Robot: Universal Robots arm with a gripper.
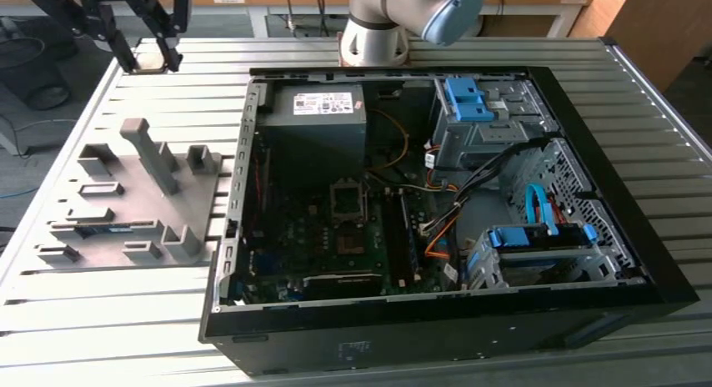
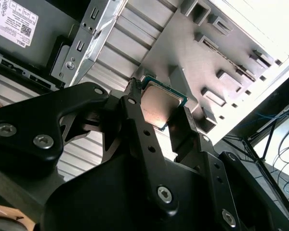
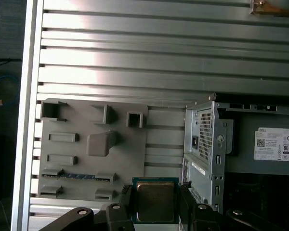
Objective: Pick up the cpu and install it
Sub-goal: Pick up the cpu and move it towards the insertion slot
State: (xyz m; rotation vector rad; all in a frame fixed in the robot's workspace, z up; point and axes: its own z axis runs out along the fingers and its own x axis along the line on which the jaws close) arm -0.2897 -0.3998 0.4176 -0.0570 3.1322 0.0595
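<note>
I find the gripper (image 1: 150,63) in the upper left of the exterior view, raised over the slatted table (image 1: 112,320), beyond the grey parts fixture (image 1: 145,212). In both wrist views its fingers (image 2: 135,103) are clamped on opposite edges of the cpu (image 2: 161,103), metal top showing. The open computer case (image 1: 445,320) fills centre frame.

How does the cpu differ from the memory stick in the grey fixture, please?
The cpu is square with a silvery metal top; the memory stick is a long thin strip with a blue-green edge. The cpu is clamped in the jaws of the gripper; the memory stick sits in the grey fixture. Both are outside the computer case.
</note>
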